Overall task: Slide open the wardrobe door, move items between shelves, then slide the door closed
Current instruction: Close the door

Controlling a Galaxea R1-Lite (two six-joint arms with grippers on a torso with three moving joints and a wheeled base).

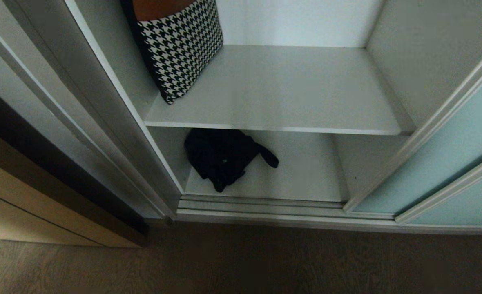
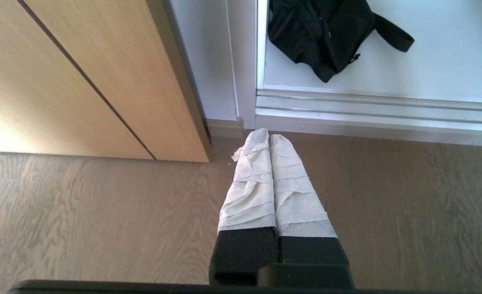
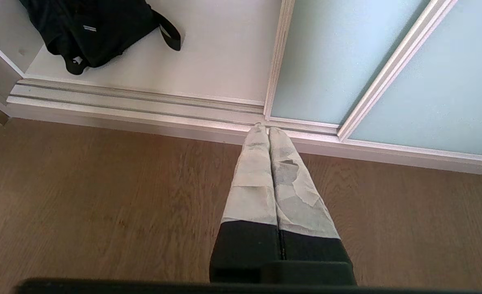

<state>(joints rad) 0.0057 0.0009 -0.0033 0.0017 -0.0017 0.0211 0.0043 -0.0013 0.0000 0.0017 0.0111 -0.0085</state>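
- Wood-grain floor (image 1: 241, 265) fills the bottom of the head view, nearest the camera; neither hand shows in this view.
- Above the floor runs the silver bottom track (image 1: 261, 206) of the wardrobe, which stands open at frame centre.
- On the lower shelf (image 1: 306, 171), left of centre, lies the black bag (image 1: 222, 157), crumpled, its strap loop pointing right.
- On the upper shelf (image 1: 282, 87), at upper left, the houndstooth piece (image 1: 179, 45) stands tilted against the left inner wall, its orange-brown top cut by the frame's top edge.
- At the right edge stands the sliding wardrobe door (image 1: 457, 147), pale teal glass in a silver frame, pushed aside.
- At lower left is a tan wooden panel (image 1: 24, 204).
- Left wrist view: the left hand (image 2: 268, 136), fingers wrapped in white tape, is closed with nothing between them, over the floor near the track; the bag lies at top centre, the tan panel at upper left.
- Right wrist view: the right hand (image 3: 267, 130) is likewise closed and empty, its tips lying over the track where the teal door's frame begins; the bag sits at upper left.
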